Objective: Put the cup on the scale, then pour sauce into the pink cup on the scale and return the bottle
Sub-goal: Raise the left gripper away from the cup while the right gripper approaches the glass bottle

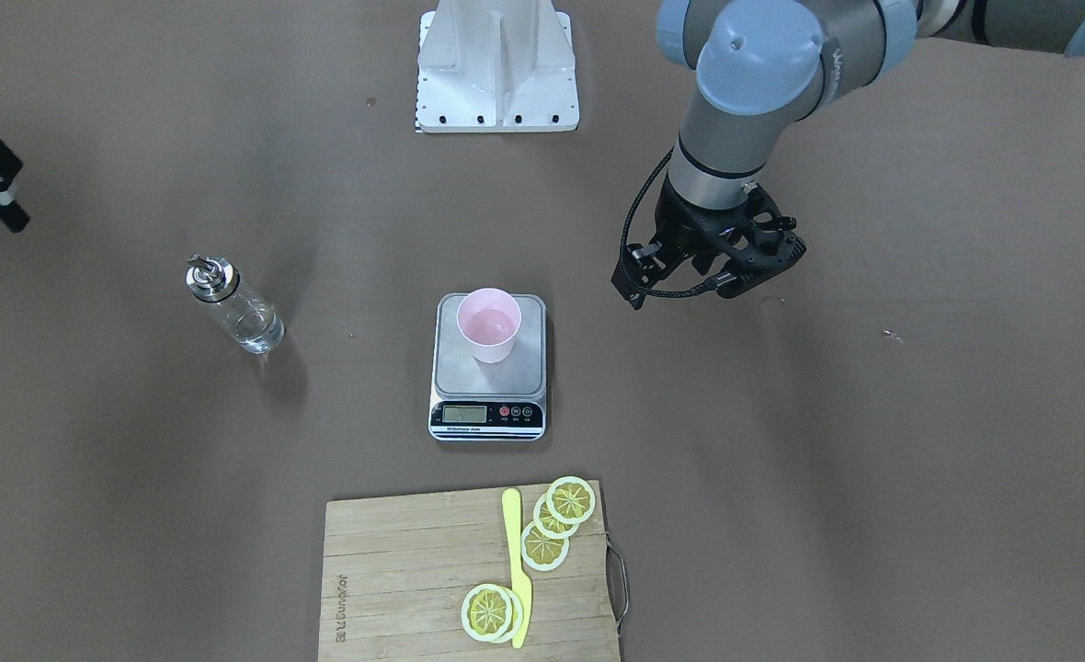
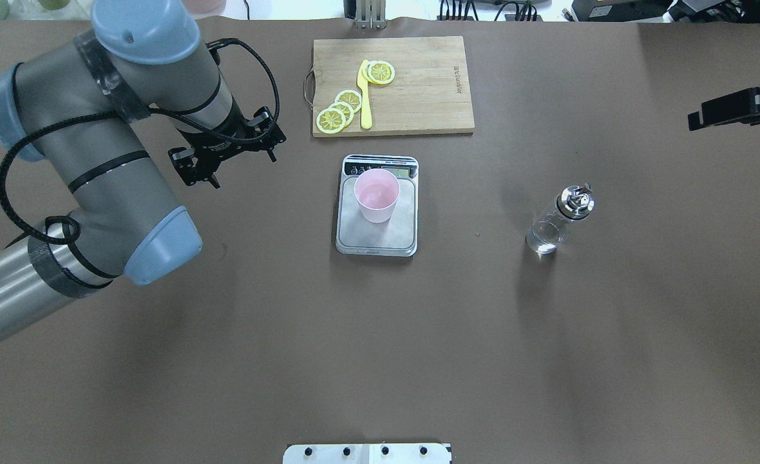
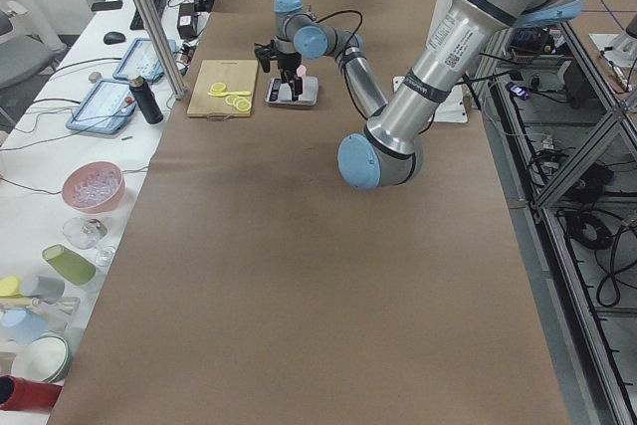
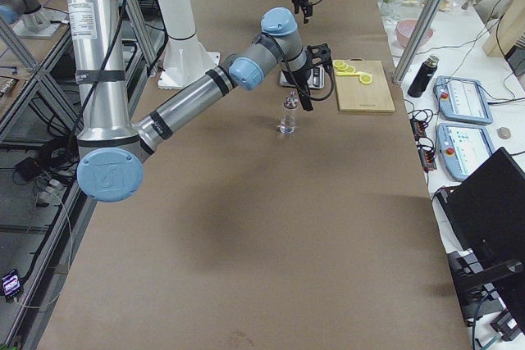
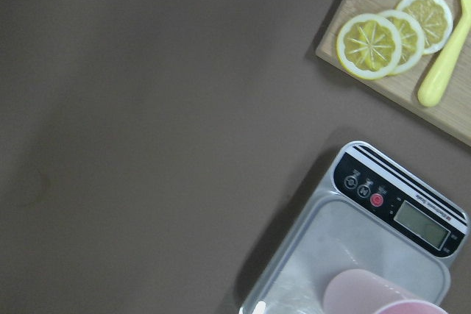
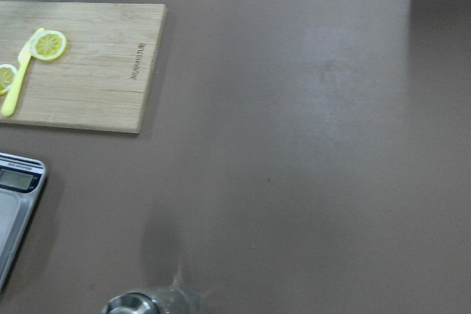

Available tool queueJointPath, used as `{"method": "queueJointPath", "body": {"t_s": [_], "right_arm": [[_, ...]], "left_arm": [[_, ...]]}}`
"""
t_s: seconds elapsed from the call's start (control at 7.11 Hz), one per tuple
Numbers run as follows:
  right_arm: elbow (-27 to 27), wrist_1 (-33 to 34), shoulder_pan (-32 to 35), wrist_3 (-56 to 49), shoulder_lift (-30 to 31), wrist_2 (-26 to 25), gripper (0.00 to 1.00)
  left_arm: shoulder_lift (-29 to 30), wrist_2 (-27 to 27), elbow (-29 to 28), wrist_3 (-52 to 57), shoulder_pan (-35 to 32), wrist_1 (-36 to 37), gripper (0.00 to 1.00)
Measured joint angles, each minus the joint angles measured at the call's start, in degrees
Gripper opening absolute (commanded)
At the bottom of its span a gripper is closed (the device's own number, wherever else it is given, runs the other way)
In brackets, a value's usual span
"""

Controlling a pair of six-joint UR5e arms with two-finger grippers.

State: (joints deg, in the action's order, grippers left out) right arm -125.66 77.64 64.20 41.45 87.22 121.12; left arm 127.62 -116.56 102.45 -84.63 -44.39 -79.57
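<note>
The pale pink cup [image 1: 489, 324] [image 2: 376, 195] stands upright on the steel platform of the scale [image 1: 515, 372] [image 2: 393, 235]. The clear glass bottle [image 1: 234, 305] [image 2: 559, 219] with its metal spout stands upright on the table, well off to the robot's right of the scale; a little clear sauce lies in its bottom. My left gripper [image 1: 685, 285] [image 2: 225, 154] hovers open and empty on the scale's other side. My right gripper [image 1: 9, 198] [image 2: 699, 119] is high over the table's right part, open, holding nothing. The left wrist view shows the scale [image 5: 368, 255] and cup [image 5: 383, 295] at lower right.
A bamboo cutting board [image 1: 414, 570] [image 2: 418, 84] with several lemon slices [image 2: 348, 103] and a yellow knife [image 2: 365, 96] lies just beyond the scale. The white robot base [image 1: 496, 64] is at the near edge. Brown tabletop spreads around.
</note>
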Motion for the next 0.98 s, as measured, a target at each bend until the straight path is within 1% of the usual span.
{"method": "queueJointPath", "body": {"t_s": [0.28, 0.42, 0.56, 0.7, 0.84, 0.98], "right_arm": [[-2.24, -11.1, -6.5, 4.93, 5.89, -6.04, 1.0], [-3.19, -15.76, -10.25, 8.69, 9.19, -10.29, 1.0], [-4.57, -18.25, -15.58, 12.54, 11.59, -16.28, 1.0], [-5.56, -19.19, -21.9, 15.54, 13.2, -23.59, 1.0], [-5.89, -19.5, -28.25, 18.19, 13.91, -31.29, 1.0], [-5.66, -19.59, -32.99, 19.65, 14.21, -37.28, 0.99]], "left_arm": [[-2.19, 0.43, 0.42, 0.96, -0.4, -0.42, 0.99], [-3.41, 0.97, 0.44, 1.07, -0.41, -1.45, 0.99], [-4.46, 1.21, 0.42, 1.12, -0.41, -2.86, 0.99], [-4.94, 1.34, 0.33, 1.13, -0.41, -3.6, 0.99], [-5.11, 1.51, 0.23, 1.13, -0.41, -3.9, 0.99], [-5.21, 1.69, 0.14, 1.8, -0.41, -4.03, 0.99]]}}
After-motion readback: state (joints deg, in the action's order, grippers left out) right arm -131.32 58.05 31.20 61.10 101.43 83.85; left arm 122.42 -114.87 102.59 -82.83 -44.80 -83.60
